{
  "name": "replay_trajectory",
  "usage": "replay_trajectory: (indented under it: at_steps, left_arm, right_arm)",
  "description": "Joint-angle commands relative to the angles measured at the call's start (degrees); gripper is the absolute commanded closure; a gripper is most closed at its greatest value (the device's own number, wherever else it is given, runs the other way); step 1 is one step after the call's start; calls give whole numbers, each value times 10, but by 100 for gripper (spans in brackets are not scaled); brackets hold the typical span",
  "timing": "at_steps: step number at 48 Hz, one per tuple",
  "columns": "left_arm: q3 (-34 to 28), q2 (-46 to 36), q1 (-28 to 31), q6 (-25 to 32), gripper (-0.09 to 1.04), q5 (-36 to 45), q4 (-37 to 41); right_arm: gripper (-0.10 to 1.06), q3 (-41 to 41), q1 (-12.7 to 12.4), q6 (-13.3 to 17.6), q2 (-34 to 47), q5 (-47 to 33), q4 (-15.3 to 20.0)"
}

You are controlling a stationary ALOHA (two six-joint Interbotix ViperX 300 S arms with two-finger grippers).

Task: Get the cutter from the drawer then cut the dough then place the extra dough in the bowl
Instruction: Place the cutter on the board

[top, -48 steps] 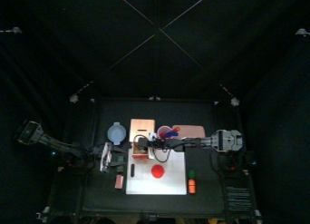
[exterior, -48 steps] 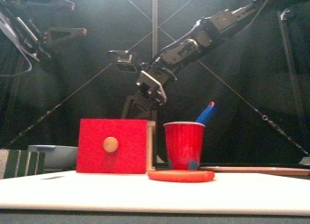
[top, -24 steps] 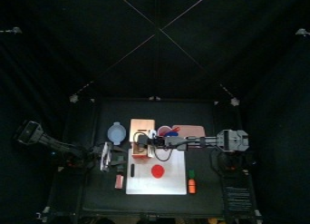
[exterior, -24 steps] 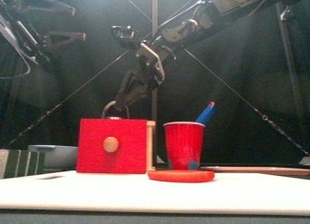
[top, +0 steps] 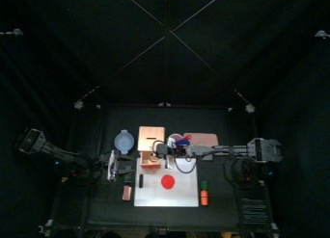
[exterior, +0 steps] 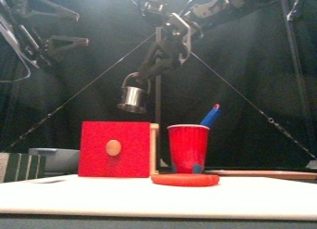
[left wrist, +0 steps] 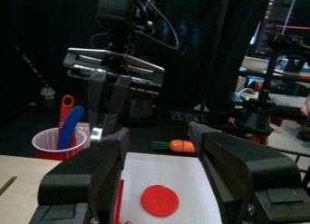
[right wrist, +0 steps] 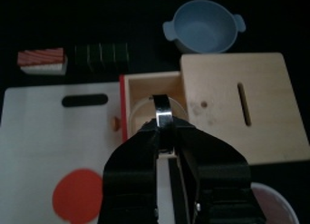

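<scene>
Above the wooden box (right wrist: 230,101), my right tool (right wrist: 162,130) gripped the metal cutter (exterior: 132,95), clear of the drawer (exterior: 115,149). The red dough (exterior: 184,179) lay uncut on the white board (top: 194,172); the bowl (top: 123,141) step remained. My left tool (left wrist: 155,135) stood wide.

place: robot laboratory booth | signs: black curtain (top: 165,49) closes the back, small black table (top: 222,121) in the middle, left arm (top: 52,151) and right arm (top: 248,149) of a robot come in from its sides | props: toy kitchen things, a red cup (exterior: 188,149), wooden box (exterior: 115,149), white cutting board (top: 191,176)
</scene>
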Motion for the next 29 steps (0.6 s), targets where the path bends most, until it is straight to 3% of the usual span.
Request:
replay_trajectory:
  at_steps: [1,17,22,29]
  left_arm:
    - [-5,0,6,1,5,-5,-1]
    - [-9,0,40,1,5,-5,-11]
    - [-11,0,52,1,5,-5,-18]
    - [-20,0,60,4,5,-4,-18]
  right_arm:
    - [53,48,7,4,-76,3,4]
    - [53,234,57,10,-204,-1,17]
    - [53,276,62,30,-218,-6,33]
    - [53,308,64,54,-214,-18,29]
